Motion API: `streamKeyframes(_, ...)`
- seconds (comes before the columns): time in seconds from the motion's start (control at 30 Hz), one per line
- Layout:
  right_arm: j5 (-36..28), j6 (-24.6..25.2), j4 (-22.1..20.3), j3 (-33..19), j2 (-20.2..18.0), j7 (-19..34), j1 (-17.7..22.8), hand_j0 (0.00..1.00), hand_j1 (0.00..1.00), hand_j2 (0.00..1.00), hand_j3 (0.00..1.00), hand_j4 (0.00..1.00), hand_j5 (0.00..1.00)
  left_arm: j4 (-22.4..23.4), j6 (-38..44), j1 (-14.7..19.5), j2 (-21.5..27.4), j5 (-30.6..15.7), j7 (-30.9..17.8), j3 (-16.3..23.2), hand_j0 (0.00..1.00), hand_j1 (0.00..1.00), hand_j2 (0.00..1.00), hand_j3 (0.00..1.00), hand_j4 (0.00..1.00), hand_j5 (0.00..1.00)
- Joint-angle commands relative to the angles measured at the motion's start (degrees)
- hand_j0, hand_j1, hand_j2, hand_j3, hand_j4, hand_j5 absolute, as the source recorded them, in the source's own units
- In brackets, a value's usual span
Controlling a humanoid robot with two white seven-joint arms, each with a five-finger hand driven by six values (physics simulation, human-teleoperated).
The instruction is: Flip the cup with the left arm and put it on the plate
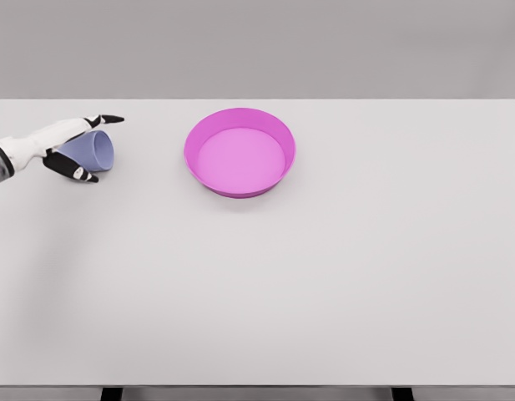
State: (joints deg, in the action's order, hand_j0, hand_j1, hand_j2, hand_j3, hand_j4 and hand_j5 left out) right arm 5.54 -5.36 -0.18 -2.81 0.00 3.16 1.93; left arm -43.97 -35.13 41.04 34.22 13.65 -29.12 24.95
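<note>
A lavender cup is tipped on its side at the far left of the white table, its open mouth facing right. My left hand comes in from the left edge and is open around it, one dark-tipped digit held out behind the cup and the others in front, not yet closed on it. The pink round plate with a raised rim sits to the right of the cup, apart from it, near the table's back middle. Nothing lies in the plate. My right arm does not show.
The white table spans the whole view, with its far edge just behind the cup and plate. A grey wall stands beyond it.
</note>
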Motion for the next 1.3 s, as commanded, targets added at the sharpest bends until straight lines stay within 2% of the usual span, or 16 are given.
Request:
streamKeyframes(0.0, 0.0, 0.0, 0.0, 0.0, 0.0, 0.0, 0.0, 1.00, 1.00, 1.00, 1.00, 1.00, 1.00, 1.1, 0.1, 0.0, -0.1, 0.0, 0.0, -0.1, 1.00, 1.00, 1.00, 1.00, 1.00, 1.00)
streamKeyframes(0.2, 0.0, 0.0, 0.0, 0.0, 0.0, 0.0, 0.0, 1.00, 1.00, 1.00, 1.00, 1.00, 1.00, 2.7, 0.1, 0.7, -0.2, 0.2, 0.0, 0.1, 1.00, 1.00, 1.00, 1.00, 1.00, 1.00)
streamKeyframes(0.33, 0.0, 0.0, 0.0, 0.0, 0.0, 0.0, 0.0, 1.00, 1.00, 1.00, 1.00, 1.00, 1.00, 2.7, 0.1, 1.0, -0.1, 2.3, 0.0, 0.3, 1.00, 1.00, 1.00, 1.00, 1.00, 1.00)
streamKeyframes(0.43, 0.0, 0.0, 0.0, 0.0, 0.0, 0.0, 0.0, 1.00, 1.00, 1.00, 1.00, 1.00, 1.00, 2.7, 0.1, 1.1, -0.1, 4.5, 0.0, 0.2, 0.90, 0.90, 0.90, 0.90, 0.90, 0.90)
streamKeyframes(0.63, 0.0, 0.0, 0.0, 0.0, 0.0, 0.0, 0.0, 1.00, 1.00, 1.00, 1.00, 1.00, 1.00, 2.7, 0.1, 1.9, 0.2, 4.5, 0.0, 0.1, 0.89, 0.89, 0.89, 0.89, 0.89, 0.89)
streamKeyframes(1.03, 0.0, 0.0, 0.0, 0.0, 0.0, 0.0, 0.0, 1.00, 1.00, 1.00, 1.00, 1.00, 1.00, 2.6, 0.1, 2.0, 0.0, 4.6, -0.2, 1.5, 0.73, 0.73, 0.73, 0.73, 0.73, 0.73)
streamKeyframes(1.27, 0.0, 0.0, 0.0, 0.0, 0.0, 0.0, 0.0, 1.00, 1.00, 1.00, 1.00, 1.00, 1.00, 2.2, 0.1, 2.5, 0.1, 4.0, -0.2, 1.4, 0.73, 0.73, 0.73, 0.73, 0.73, 0.73)
